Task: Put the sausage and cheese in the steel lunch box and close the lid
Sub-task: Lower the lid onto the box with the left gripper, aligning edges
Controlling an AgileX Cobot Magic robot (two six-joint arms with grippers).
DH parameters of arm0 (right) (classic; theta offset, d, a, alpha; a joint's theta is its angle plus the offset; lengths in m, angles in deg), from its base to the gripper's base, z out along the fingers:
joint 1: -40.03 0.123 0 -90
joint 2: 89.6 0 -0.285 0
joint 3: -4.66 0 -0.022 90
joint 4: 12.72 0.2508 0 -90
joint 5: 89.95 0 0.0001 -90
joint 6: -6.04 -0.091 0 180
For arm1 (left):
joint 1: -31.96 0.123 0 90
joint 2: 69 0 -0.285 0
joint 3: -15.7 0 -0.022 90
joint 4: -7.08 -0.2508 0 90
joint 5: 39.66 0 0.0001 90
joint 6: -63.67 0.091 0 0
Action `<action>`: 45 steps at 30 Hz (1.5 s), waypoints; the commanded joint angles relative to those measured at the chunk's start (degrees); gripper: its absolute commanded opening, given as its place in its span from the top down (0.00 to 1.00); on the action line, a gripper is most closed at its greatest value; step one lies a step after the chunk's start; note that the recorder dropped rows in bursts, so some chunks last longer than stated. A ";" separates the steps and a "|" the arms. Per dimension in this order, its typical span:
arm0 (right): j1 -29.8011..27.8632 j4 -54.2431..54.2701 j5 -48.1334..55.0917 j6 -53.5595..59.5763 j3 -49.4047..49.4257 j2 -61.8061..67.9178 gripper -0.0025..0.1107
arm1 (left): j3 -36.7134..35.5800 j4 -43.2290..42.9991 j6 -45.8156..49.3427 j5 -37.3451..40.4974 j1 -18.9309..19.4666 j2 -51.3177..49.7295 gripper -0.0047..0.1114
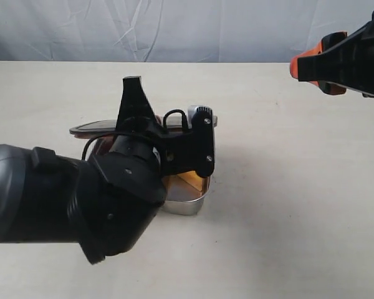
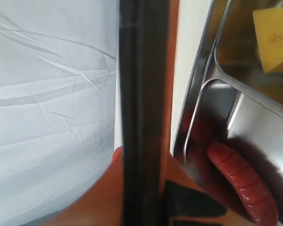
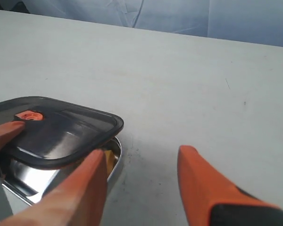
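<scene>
We see the left gripper (image 2: 144, 202) clamped on one edge of the lid (image 3: 61, 134), an orange finger on one face and a black pad on the other; it holds the dark lid above the steel lunch box (image 1: 186, 205), near the middle of the table (image 1: 287, 187). In the right wrist view the lid's right corner stands clear of the box rim; we cannot tell whether its hidden left edge touches the box. The lid's orange seal (image 2: 172, 70) faces the tray; the orange valve tab (image 3: 28, 115) sits on the upper face, and whatever is moulded there is too small for us to read. Inside the box the sausage (image 2: 243, 183) lies in one compartment and the cheese (image 2: 273, 37) in the other, with the divider (image 2: 247, 92) between them; in the exterior view the cheese shows at the box's near right corner. The right gripper (image 3: 141, 193) hangs over the far right of the table, well apart from the box; its orange fingers (image 3: 203, 188) are about half open and grip nothing. A white cloth (image 1: 174, 25) backs the far edge.
</scene>
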 commanded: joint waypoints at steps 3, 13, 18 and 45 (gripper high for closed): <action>-0.36 -0.75 0.75 -0.08 -0.33 -0.41 0.57 | -1.83 -0.92 -3.32 0.47 -1.85 -0.02 0.96; -0.36 -0.85 0.98 -0.08 -0.33 -0.41 0.57 | -9.76 -7.20 -14.82 -2.04 -4.57 -0.02 0.96; -0.36 -0.75 0.99 -0.08 -0.33 -0.41 0.57 | -9.76 -5.00 -14.72 -4.58 -4.57 -0.02 0.96; -0.36 2.79 6.88 -2.22 -0.20 -0.41 0.57 | -9.76 1.37 -14.60 -12.14 -4.44 -0.02 0.60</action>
